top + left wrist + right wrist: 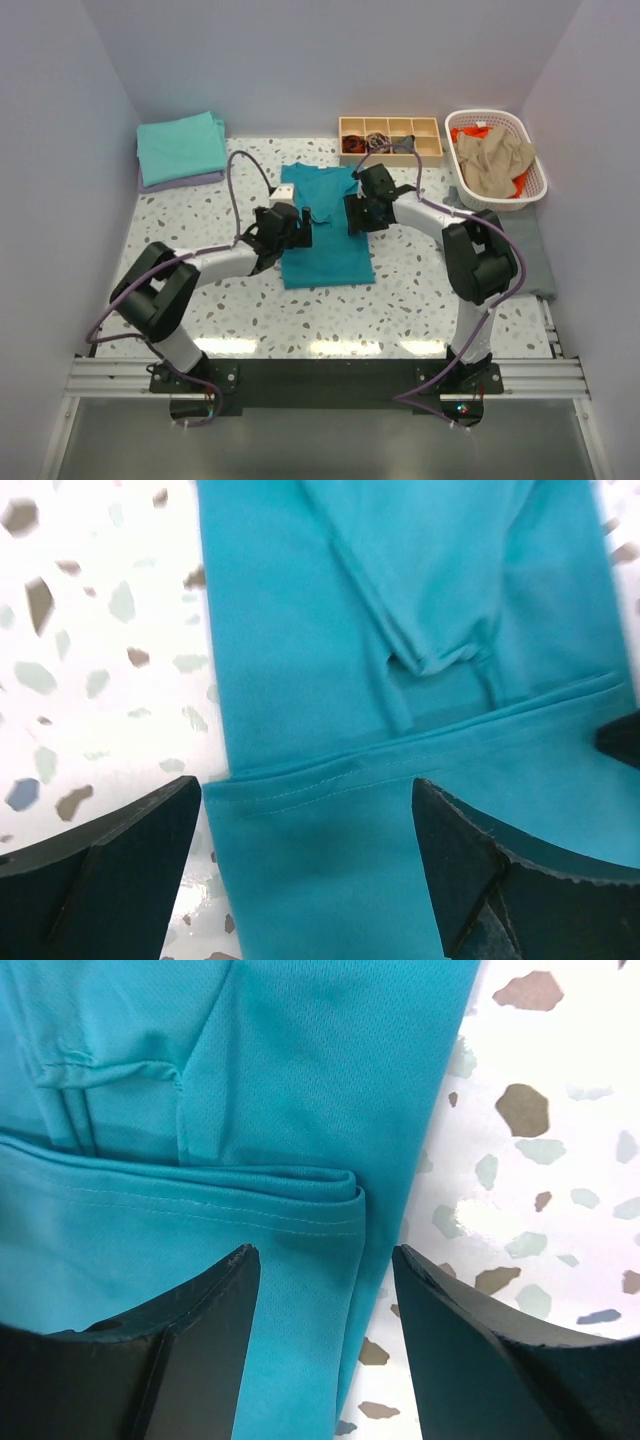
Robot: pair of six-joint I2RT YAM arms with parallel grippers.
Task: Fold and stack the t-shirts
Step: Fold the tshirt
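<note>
Left gripper (305,880): jaws apart, straddling left edge of deep teal fabric t-shirt (300,630).
Right gripper (325,1350): jaws apart, straddling its right edge.
T-shirt position: partly folded, flat, centre of speckled white table (180,215).

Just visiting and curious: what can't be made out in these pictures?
- Top view: wooden tray contents, too small.
- Top view: orange t-shirt, mostly buried under the tan t-shirt in the white basket.
- Top view: lavender t-shirt, covered by the aqua t-shirt.
- Wrist views: teal t-shirt cut off by frame edges.
</note>
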